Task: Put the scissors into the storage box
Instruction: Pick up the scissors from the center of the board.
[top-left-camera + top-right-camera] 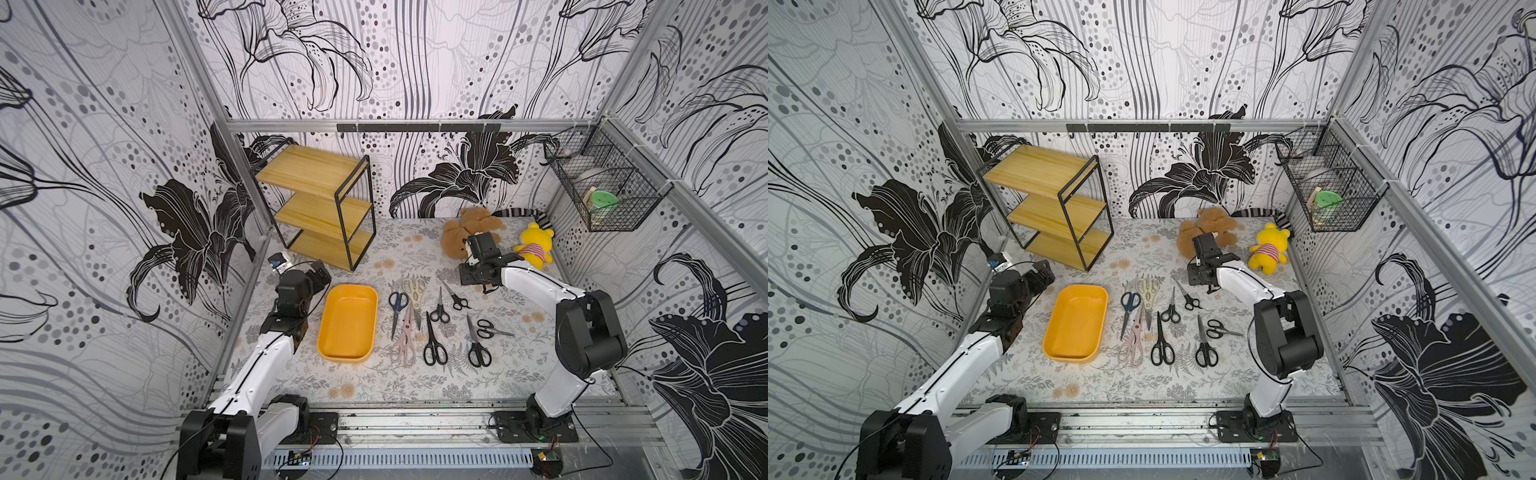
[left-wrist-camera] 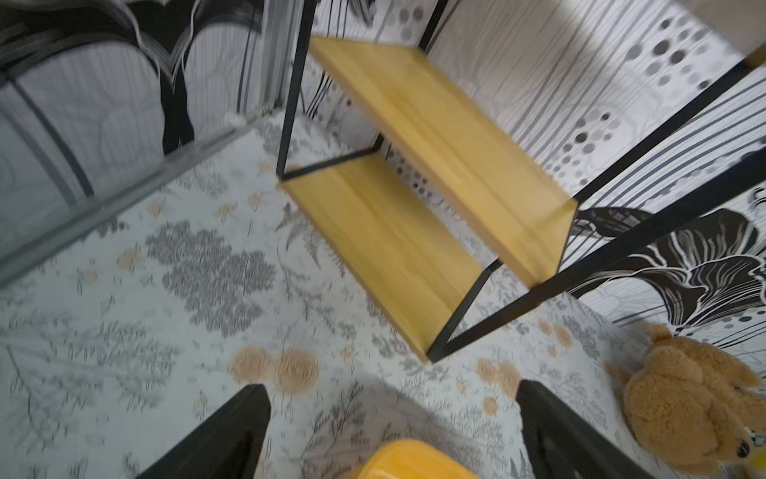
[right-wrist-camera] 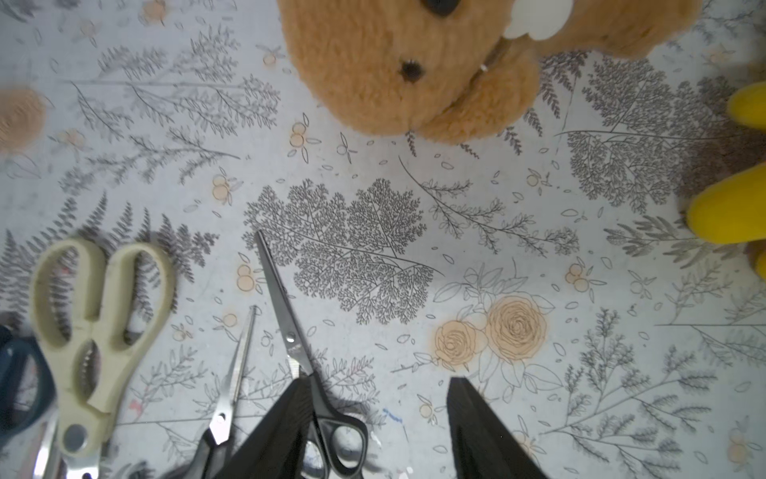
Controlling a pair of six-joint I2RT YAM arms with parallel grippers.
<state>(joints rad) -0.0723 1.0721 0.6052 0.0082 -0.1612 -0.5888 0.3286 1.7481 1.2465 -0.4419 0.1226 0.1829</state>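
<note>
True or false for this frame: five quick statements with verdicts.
1. The box is empty. True.
2. The pink scissors lie in the box. False: they lie on the table beside it.
3. The left gripper is open. True.
4. The teddy sits on the shelf. False: it lies on the table, apart from the shelf.
5. The right gripper grips the cream shears. False: its jaws stand apart near the small black scissors; the shears lie untouched.

Storage box (image 1: 347, 324) on mat (image 1: 415, 386), near L arm (image 1: 266, 357). 8 scissors (image 1: 430, 332) flat just R of box, all outside it. Brown teddy (image 1: 453, 245) + yellow toy (image 1: 534, 249) at bk. Wood shelf (image 1: 320, 170) bk L.
</note>
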